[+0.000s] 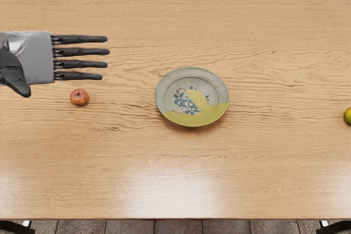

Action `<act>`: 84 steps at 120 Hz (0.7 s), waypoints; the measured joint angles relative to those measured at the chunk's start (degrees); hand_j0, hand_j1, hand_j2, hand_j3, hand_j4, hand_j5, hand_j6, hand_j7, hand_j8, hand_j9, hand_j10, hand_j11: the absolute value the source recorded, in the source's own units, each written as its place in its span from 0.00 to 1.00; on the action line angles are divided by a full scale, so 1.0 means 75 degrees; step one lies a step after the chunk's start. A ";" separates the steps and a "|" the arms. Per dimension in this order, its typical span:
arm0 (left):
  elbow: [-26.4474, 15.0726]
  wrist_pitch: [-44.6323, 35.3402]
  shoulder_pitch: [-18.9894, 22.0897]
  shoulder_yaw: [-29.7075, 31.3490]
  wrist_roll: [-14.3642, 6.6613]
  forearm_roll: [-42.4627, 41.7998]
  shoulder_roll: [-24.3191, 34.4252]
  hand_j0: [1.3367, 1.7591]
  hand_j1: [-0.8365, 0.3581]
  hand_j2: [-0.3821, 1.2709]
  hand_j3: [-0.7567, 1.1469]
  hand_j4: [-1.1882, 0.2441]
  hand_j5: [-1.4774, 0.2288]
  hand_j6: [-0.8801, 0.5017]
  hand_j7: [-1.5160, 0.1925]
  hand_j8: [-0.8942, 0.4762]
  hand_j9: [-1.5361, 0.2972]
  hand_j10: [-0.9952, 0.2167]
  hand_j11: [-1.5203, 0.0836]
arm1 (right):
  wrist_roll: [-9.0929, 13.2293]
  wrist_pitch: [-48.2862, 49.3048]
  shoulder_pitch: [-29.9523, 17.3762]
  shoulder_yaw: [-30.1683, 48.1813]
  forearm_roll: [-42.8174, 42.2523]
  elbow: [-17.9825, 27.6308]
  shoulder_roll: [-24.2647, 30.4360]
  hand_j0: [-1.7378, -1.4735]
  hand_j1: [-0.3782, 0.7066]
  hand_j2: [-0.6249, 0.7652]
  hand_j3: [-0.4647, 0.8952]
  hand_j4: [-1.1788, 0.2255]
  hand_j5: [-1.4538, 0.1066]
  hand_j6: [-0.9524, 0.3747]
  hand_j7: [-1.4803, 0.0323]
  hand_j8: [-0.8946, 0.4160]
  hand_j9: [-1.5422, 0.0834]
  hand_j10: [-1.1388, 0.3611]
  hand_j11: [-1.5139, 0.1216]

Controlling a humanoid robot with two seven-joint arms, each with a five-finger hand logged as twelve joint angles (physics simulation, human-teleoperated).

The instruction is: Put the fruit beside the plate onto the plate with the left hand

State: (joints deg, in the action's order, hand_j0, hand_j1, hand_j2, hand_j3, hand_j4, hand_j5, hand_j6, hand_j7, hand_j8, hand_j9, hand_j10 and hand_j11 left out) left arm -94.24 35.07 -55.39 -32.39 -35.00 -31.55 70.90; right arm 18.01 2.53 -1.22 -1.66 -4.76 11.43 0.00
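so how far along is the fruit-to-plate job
Nothing looks done yet: the plate holds no fruit. The red apple lies on the table to the plate's left, apart from it. In hand: the left robot hand hovers near the apple, fingers straight and open, holding nothing. Left to do: grasp the apple, carry it over and set it on the plate.

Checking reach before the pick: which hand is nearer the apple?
Left. The left hand is just up-left of the apple, not touching; the right hand is out of view.
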 joint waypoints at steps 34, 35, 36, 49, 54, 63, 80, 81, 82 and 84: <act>-0.0234 0.0000 0.0011 -0.0015 0.0000 0.0006 0.0042 0.76 0.99 0.23 0.40 0.83 0.86 0.64 0.89 0.65 0.84 0.82 0.95 | -0.0010 -0.0016 -0.0006 -0.0045 -0.0010 0.0000 0.0000 0.30 0.03 0.45 0.34 0.84 0.93 0.72 0.98 0.68 0.95 0.76 0.93; -0.0236 0.0000 0.0011 -0.0015 0.0000 0.0010 0.0030 0.76 0.99 0.23 0.40 0.83 0.86 0.64 0.89 0.65 0.84 0.82 0.95 | -0.0010 -0.0018 -0.0008 -0.0045 -0.0010 0.0000 0.0000 0.30 0.03 0.45 0.34 0.84 0.93 0.72 0.98 0.68 0.95 0.76 0.93; -0.0237 0.0001 0.0006 -0.0016 0.0000 0.0017 0.0028 0.76 0.99 0.23 0.40 0.83 0.86 0.64 0.89 0.65 0.84 0.82 0.95 | -0.0010 -0.0019 -0.0009 -0.0045 -0.0010 0.0000 0.0000 0.30 0.03 0.45 0.34 0.84 0.93 0.72 0.98 0.68 0.95 0.76 0.93; -0.0249 0.0002 -0.0753 -0.0127 0.0000 0.1104 -0.0061 0.76 0.98 0.23 0.40 0.82 0.86 0.63 0.88 0.65 0.83 0.81 0.94 | -0.0010 -0.0025 -0.0019 -0.0048 -0.0010 0.0000 0.0000 0.30 0.03 0.45 0.34 0.84 0.93 0.72 0.98 0.68 0.95 0.76 0.93; -0.0287 0.0000 -0.1065 -0.0164 0.0000 0.1718 -0.0202 0.76 0.97 0.23 0.40 0.82 0.85 0.62 0.87 0.64 0.82 0.81 0.93 | -0.0010 -0.0028 -0.0021 -0.0048 -0.0010 0.0000 0.0000 0.30 0.03 0.45 0.34 0.84 0.93 0.72 0.98 0.68 0.95 0.76 0.93; -0.0390 -0.0017 -0.1321 -0.0202 0.0000 0.3079 -0.0770 0.76 0.96 0.23 0.40 0.81 0.84 0.62 0.86 0.63 0.81 0.80 0.92 | -0.0011 -0.0031 -0.0023 -0.0048 -0.0010 0.0000 0.0000 0.30 0.03 0.45 0.34 0.84 0.93 0.72 0.98 0.68 0.95 0.76 0.93; -0.0610 -0.1190 -0.1280 -0.0228 0.0000 0.5960 -0.2511 0.76 0.95 0.24 0.40 0.80 0.83 0.60 0.85 0.62 0.80 0.78 0.91 | -0.0011 -0.0032 -0.0018 -0.0039 -0.0010 -0.0005 0.0000 0.30 0.03 0.45 0.34 0.84 0.93 0.72 0.98 0.68 0.95 0.76 0.93; -0.0625 -0.1298 -0.1277 -0.0226 0.0000 0.6155 -0.2604 0.76 0.94 0.24 0.40 0.80 0.83 0.60 0.85 0.62 0.80 0.78 0.91 | -0.0011 -0.0033 -0.0018 -0.0038 -0.0010 -0.0005 0.0000 0.30 0.03 0.45 0.34 0.84 0.93 0.72 0.98 0.68 0.95 0.76 0.93; -0.0639 -0.1397 -0.1276 -0.0224 0.0000 0.6335 -0.2654 0.76 0.94 0.24 0.40 0.80 0.83 0.60 0.85 0.62 0.80 0.78 0.91 | -0.0011 -0.0033 -0.0017 -0.0038 -0.0010 -0.0006 0.0000 0.30 0.03 0.45 0.34 0.84 0.93 0.72 0.98 0.68 0.95 0.76 0.93; -0.0663 -0.1582 -0.1266 -0.0220 0.0000 0.6677 -0.2722 0.76 0.94 0.24 0.40 0.80 0.83 0.60 0.85 0.62 0.80 0.78 0.91 | -0.0011 -0.0033 -0.0017 -0.0036 -0.0010 -0.0007 0.0000 0.30 0.03 0.45 0.34 0.84 0.93 0.72 0.98 0.68 0.95 0.76 0.93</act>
State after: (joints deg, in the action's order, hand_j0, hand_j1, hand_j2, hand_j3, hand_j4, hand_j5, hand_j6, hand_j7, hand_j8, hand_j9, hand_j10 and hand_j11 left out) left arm -99.22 23.21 -64.89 -34.04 -35.00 18.53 50.49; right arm 17.93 2.29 -1.35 -1.94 -4.83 11.38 0.00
